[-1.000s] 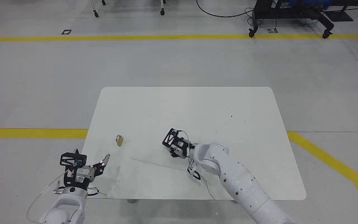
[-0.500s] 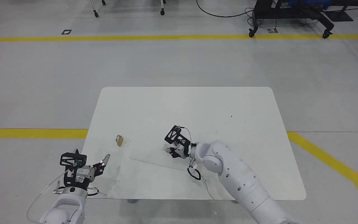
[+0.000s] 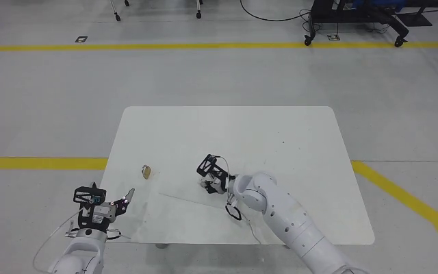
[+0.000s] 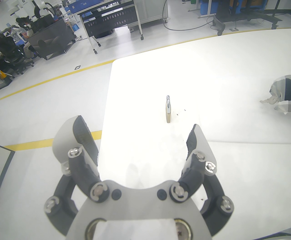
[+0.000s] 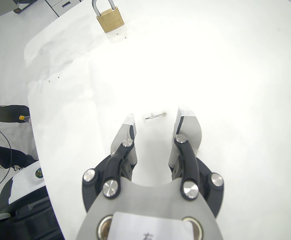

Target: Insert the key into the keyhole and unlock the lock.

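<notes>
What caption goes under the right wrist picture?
Open right gripper set either side of the key on the white table, brass padlock farther off.

Bright, even light falls from overhead. In both wrist views the white table (image 5: 216,68) burns out to glare (its surface nearly featureless), so the key (image 5: 156,116) shows as a thin grey sliver. A soft, faint shadow lies under the right gripper (image 5: 156,116). The yellow floor line (image 4: 56,78) bows with wide-angle distortion, and the table's edge curves too.
</notes>
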